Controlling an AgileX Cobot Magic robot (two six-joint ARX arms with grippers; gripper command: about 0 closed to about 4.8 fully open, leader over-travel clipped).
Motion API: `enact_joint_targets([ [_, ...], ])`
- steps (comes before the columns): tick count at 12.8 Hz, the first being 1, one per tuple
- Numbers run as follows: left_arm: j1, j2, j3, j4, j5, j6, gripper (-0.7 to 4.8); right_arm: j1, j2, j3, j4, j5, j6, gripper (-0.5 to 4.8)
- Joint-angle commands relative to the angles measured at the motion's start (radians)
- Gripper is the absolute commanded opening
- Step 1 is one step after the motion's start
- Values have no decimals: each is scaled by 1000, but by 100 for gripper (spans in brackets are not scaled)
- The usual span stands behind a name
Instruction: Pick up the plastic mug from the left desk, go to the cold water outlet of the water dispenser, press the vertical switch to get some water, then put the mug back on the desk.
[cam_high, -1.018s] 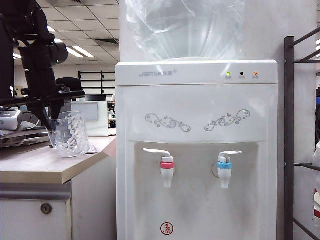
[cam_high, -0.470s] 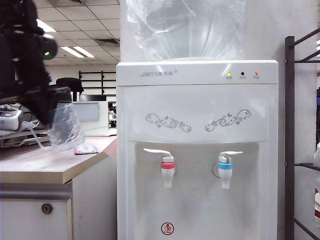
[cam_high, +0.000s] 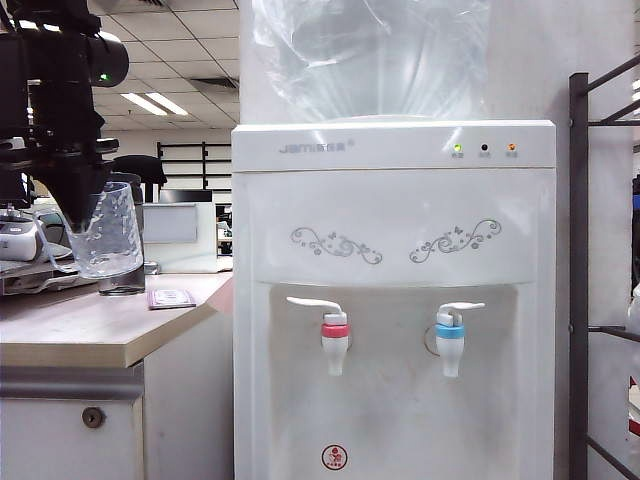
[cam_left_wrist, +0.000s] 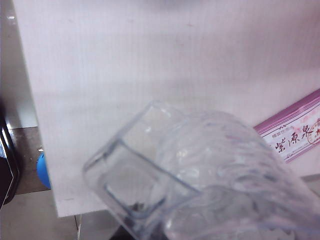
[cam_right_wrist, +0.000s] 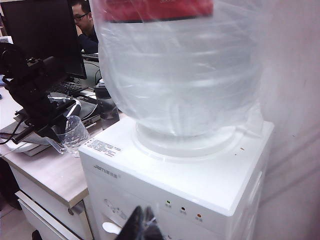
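Note:
The plastic mug (cam_high: 104, 238), clear with rippled walls, hangs upright a little above the left desk (cam_high: 90, 335). My left gripper (cam_high: 80, 212) comes down from above and is shut on it. In the left wrist view the mug (cam_left_wrist: 225, 175) fills the lower part of the frame, and the gripper (cam_left_wrist: 144, 224) clamps it by the handle (cam_left_wrist: 131, 186). The water dispenser (cam_high: 395, 180) stands to the right. Its cold water outlet (cam_high: 449, 338) has a blue collar and the vertical switch (cam_high: 462, 308). My right gripper (cam_right_wrist: 143, 223), shut and empty, hovers high in front of the dispenser (cam_right_wrist: 200, 180).
A smoky-grey bottle (cam_high: 128, 283) stands on the desk behind the mug, beside a small pink card (cam_high: 171, 298). The red-collared tap (cam_high: 335, 338) sits left of the blue one. A dark metal rack (cam_high: 580, 280) stands right of the dispenser. A big water jug (cam_right_wrist: 180, 75) tops it.
The mug has left the desktop and gone up and to the left in my left gripper. The wrist rolled, tilting the mug and bringing it upright again. The grey bottle behind it now shows.

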Motion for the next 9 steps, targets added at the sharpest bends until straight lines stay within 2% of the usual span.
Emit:
enact_joint_targets([
  [1, 3, 30, 1, 1, -7, 5, -5, 1, -1, 7, 9, 2, 4, -6],
  [3, 3, 48, 1, 3, -8, 5, -4, 1, -1, 7, 8, 2, 4, -6],
  [4, 3, 58, 1, 5, -6, 20, 47, 1, -1, 7, 1, 2, 4, -6],
  [5, 3, 66, 2, 110, 62, 55, 99, 0, 0, 6, -20, 2, 3, -6],
  [6, 3, 58, 2, 105, 106, 72, 103, 0, 0, 6, -19, 2, 3, -6],
  [9, 3, 15, 2, 40, 47, 119, 103, 0, 0, 6, -19, 2, 3, -6],
])
